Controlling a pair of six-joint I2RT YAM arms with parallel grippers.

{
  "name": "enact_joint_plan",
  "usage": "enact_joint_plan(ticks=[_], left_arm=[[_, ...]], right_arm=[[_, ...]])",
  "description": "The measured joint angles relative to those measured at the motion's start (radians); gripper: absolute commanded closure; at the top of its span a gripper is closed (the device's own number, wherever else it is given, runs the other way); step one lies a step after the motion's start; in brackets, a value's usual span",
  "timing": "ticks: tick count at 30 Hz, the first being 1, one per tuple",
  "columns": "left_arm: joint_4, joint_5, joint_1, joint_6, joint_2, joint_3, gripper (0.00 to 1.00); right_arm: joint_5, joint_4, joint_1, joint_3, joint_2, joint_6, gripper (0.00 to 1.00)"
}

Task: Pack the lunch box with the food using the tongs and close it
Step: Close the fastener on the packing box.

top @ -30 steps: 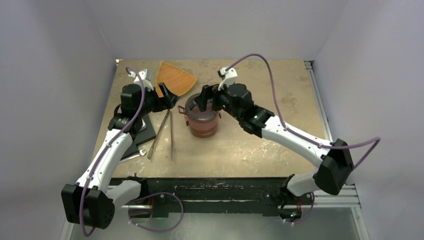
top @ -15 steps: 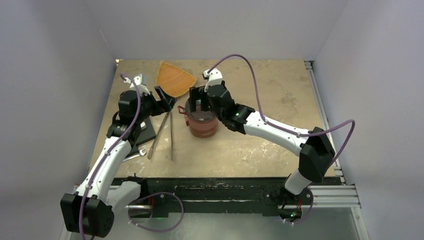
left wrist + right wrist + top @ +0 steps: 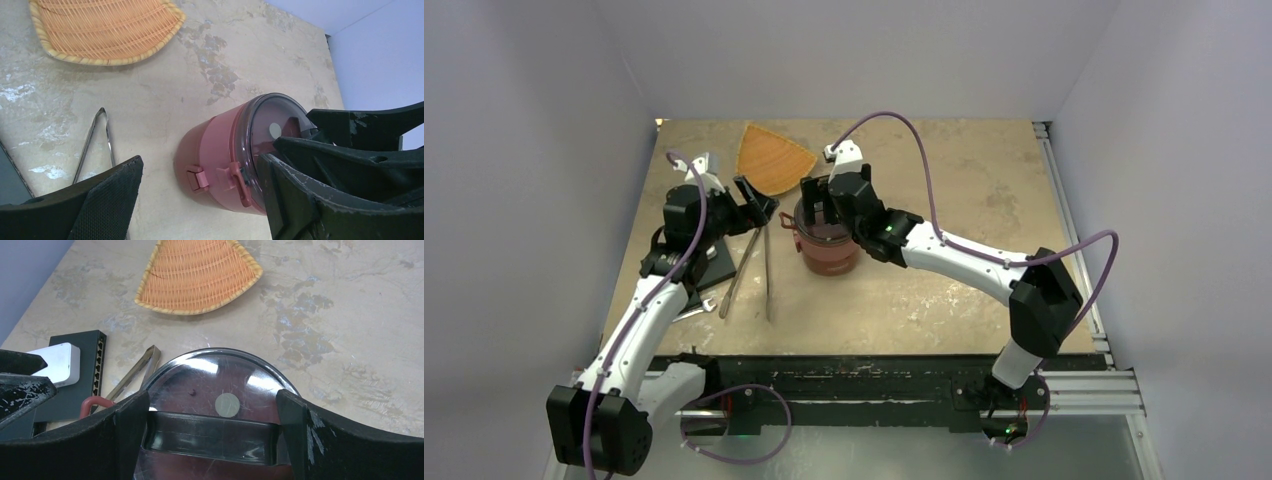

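Pale grey walls box in a mottled beige table [image 3: 944, 170], its stone-like top blotched with darker patches. At far left, the left gripper [image 3: 759, 200] hovers with its textured black jaws spread and nothing between them; it has barely shifted in the last second. Below it lie a flat black boxy device [image 3: 87, 375] and a short silver wrench [image 3: 686, 313]. Just beside these, the tongs [image 3: 742, 270] rest flat on the table in a narrow V, thin bare metal, touched by neither arm. Beyond them sits the fan-shaped wicker tray [image 3: 774, 160], tightly woven orange cane; no food shows on it.

Near the table's middle stands the lunch box [image 3: 829, 255], a round dark-red matte cylinder, stacked, with the smoky, scratched, glossy clear lid [image 3: 220, 380] seated on top and a small latch [image 3: 200, 178] on its side. A pale round spot [image 3: 227, 404] shows at the lid; whether it is food beneath, I cannot tell.

The right arm is what has moved: its elbow has swung inward, and the right gripper [image 3: 824, 203] has settled squarely over the lid, jaws wide apart and straddling it. Contact cannot be judged. With the lid on and the tongs laid down, packing looks finished and closing nearly so.
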Motion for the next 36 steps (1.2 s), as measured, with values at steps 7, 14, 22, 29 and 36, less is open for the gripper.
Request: enact_joint_plan(ticks=[7,14,22,29,36], left_arm=[[0.032,0.005,0.0,-0.043,-0.018,-0.079,0.2],[0.099,0.038,0.0,-0.093,-0.013,-0.135,0.24],[0.165,0.062,0.0,-0.103,0.04,-0.149,0.52],[0.242,0.101,0.0,-0.136,0.083,-0.223,0.57],[0.293,0.138,0.0,-0.154,0.128,-0.237,0.58]], right_arm=[[0.045,0.05,0.016,-0.033,0.001,-0.001,0.18],[0.084,0.149,0.029,-0.096,-0.008,-0.01,0.2],[0.103,0.212,0.031,-0.132,-0.014,-0.01,0.2],[0.104,0.222,0.031,-0.138,-0.014,-0.01,0.2],[0.104,0.227,0.031,-0.14,-0.014,-0.01,0.2]])
